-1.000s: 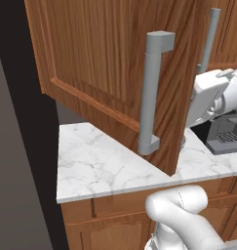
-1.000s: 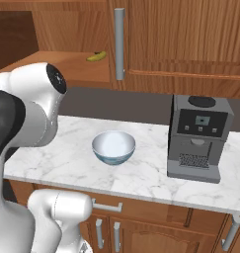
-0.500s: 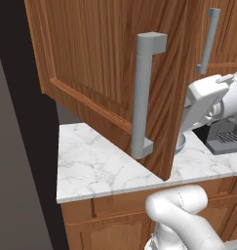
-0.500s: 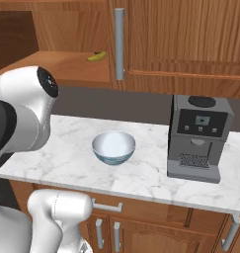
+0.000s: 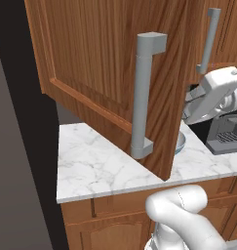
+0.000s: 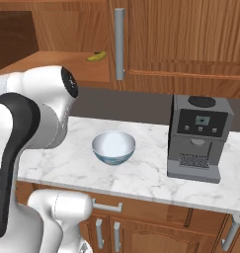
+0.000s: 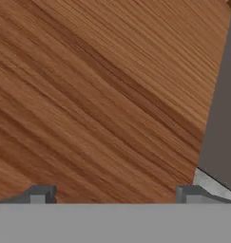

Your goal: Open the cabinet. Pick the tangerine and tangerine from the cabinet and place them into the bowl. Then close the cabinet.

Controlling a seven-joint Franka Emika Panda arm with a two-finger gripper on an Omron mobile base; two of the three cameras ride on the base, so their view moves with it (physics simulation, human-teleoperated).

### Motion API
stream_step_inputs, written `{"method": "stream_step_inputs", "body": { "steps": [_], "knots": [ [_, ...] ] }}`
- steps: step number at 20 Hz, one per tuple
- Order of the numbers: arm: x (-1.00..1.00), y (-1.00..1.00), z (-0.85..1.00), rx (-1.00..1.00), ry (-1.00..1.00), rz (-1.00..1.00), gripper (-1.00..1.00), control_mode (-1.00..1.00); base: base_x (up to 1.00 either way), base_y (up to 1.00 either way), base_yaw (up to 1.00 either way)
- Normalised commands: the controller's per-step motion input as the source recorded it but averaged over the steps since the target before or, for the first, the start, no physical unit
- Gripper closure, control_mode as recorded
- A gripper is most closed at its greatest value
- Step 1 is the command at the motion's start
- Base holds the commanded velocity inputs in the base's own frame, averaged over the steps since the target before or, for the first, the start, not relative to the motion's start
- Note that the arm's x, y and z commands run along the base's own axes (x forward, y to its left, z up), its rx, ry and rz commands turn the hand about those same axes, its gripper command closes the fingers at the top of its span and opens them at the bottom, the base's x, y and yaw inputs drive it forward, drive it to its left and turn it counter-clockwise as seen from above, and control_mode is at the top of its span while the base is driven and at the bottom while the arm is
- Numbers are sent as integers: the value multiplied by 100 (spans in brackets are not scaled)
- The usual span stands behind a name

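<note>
The cabinet (image 5: 105,73) has its left door swung well out over the marble worktop (image 5: 95,168), the long grey bar handle (image 5: 142,95) facing the left base camera and the door's free edge reaching down near the worktop's front. Behind that door edge the white arm (image 5: 212,95) reaches in from the right at about handle height, its forearm angled toward the door's inner side. In the right base view the arm's shoulder and upper link (image 6: 27,128) fill the left, bent up and away toward the open cabinet. The tool (image 7: 114,192) looks straight at close wood grain, its two dark fingertips (image 7: 38,193) set wide apart with nothing between them. The bowl (image 6: 113,147) sits on the worktop, left of the coffee machine (image 6: 198,138) and apart from it; in the left base view only its rim peeks past the door's edge. A small yellow thing (image 6: 96,57) lies on the cabinet's bottom shelf; the tangerines cannot be made out.
</note>
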Motion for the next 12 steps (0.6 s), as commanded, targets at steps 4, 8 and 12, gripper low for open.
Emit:
{"method": "stream_step_inputs", "body": {
  "steps": [4,8,12],
  "knots": [
    [27,-82,11,1,-1,-3,-100,-100,0,0,0],
    [7,-76,12,0,-10,-7,-100,-100,0,0,0],
    [0,-68,11,-1,-22,-10,-100,-100,0,0,0]
  ]
}}
